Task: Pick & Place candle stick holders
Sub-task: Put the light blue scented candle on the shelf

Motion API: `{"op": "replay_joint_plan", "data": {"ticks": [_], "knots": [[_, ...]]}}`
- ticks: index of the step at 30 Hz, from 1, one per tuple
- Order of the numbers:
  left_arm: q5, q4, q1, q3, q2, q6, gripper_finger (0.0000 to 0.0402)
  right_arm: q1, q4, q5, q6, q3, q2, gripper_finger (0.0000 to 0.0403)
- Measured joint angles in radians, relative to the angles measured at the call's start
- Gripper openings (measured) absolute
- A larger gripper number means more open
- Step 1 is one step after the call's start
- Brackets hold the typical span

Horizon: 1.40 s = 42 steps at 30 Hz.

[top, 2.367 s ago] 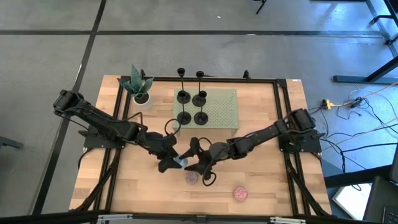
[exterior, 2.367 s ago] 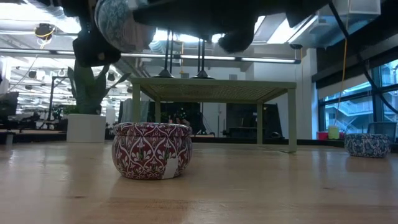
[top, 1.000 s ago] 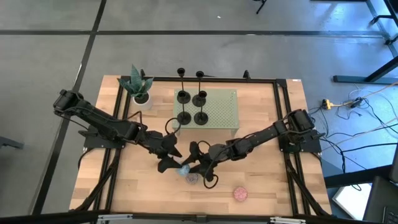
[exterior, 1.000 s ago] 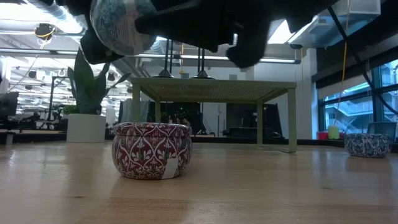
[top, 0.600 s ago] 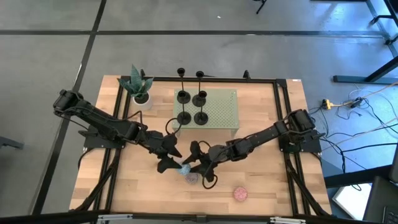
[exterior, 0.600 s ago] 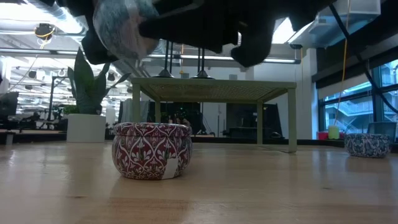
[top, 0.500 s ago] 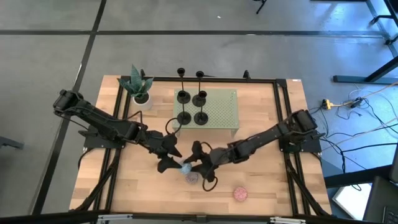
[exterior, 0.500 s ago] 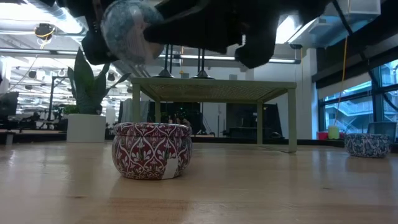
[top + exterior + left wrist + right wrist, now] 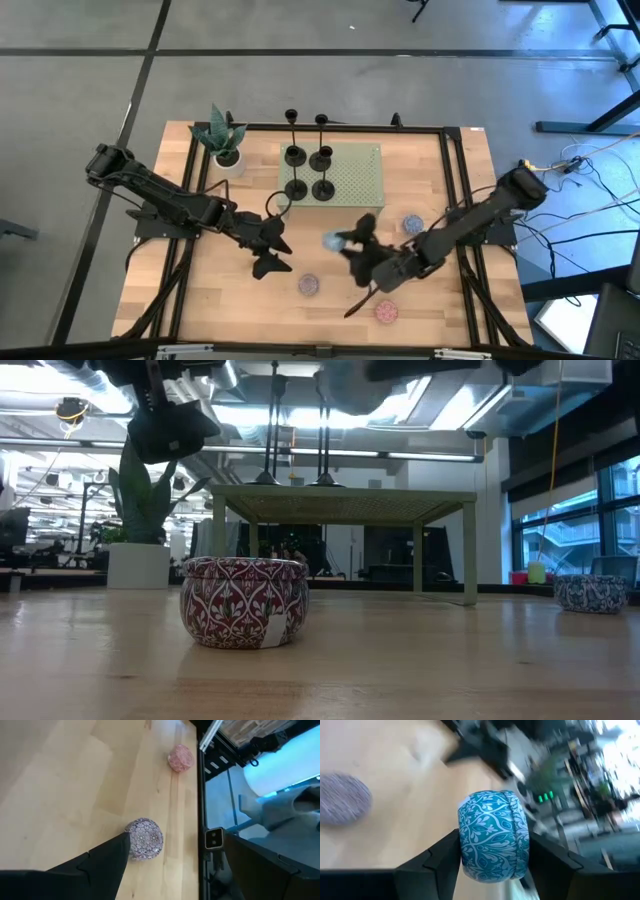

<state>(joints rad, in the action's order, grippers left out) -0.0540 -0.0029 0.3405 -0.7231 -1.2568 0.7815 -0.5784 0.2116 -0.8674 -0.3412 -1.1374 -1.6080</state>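
Right gripper (image 9: 345, 242) is up off the table (image 9: 440, 310), centre-right, jaws pinching a blue patterned tin (image 9: 493, 835) by its two flat faces; tin sits crosswise betw. the fingers (image 9: 439, 857). From the high view the tin (image 9: 332, 240) shows just left of that gripper, over bare wood below the green stand (image 9: 360, 175).

Left gripper (image 9: 268, 252) hangs over the table left of centre, jaws spread wide, nothing betw. them. Its wrist view looks down on a purple-speckled puck (image 9: 145, 837) lying flat on the wood, and a pink puck (image 9: 180, 758) farther off near the table edge. Neither is touched.

High view: purple puck (image 9: 309, 285) lies near the front edge, centre; pink puck (image 9: 385, 311) to its right, closer to the front edge; a blue-grey puck (image 9: 413, 224) sits right of the stand, beside the right arm.

Candle stick holders (image 9: 306, 170): four, all upright, on/at the left end of the green stand, far side of the table, in a 2x2 cluster. Well apart from both grippers. In the low view their stems (image 9: 274, 440) rise above the stand top.

Potted plant (image 9: 222, 138) at far-left corner. Low view: red patterned tin (image 9: 244, 601) stands on the wood in the foreground, w/ a white tag on its side.
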Motion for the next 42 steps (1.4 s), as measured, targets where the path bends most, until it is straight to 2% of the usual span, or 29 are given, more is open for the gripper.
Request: {"op": "replay_joint_plan", "data": {"ticks": [4,7,11,14,20,25,31,34,42], "knots": [[0.039,0.0,0.0,0.0,0.0,-0.006,0.0317,0.008,0.213,-0.085,0.116,0.0,0.075,0.0206],[0.05,-0.001,0.0,0.0,0.0,-0.009,0.0317,0.064,0.345,-0.124,0.157,0.0,0.103,0.0206],[0.06,-0.001,0.0,0.0,0.0,-0.024,0.0317,0.195,0.404,-0.08,0.15,0.0,0.105,0.0206],[0.061,-0.001,0.0,0.0,0.0,-0.034,0.0317,0.289,0.384,-0.024,0.098,0.0,0.096,0.0206],[0.061,-0.007,0.007,0.0,0.0,-0.036,0.0317,0.434,0.374,0.003,0.028,0.0,0.096,0.0206],[0.061,-0.008,0.007,0.0,0.0,-0.045,0.0317,0.533,0.278,0.172,-0.015,0.0,0.096,0.0206],[0.061,-0.008,0.007,0.0,0.0,-0.061,0.0317,0.608,0.173,0.286,-0.113,0.0,0.096,0.0206],[0.061,-0.008,0.007,0.0,0.0,-0.062,0.0317,0.642,0.167,0.325,-0.113,0.0,0.096,0.0206],[0.061,-0.008,0.007,0.0,0.0,-0.062,0.0317,0.715,0.142,0.365,-0.113,0.0,0.058,0.0206]]}}
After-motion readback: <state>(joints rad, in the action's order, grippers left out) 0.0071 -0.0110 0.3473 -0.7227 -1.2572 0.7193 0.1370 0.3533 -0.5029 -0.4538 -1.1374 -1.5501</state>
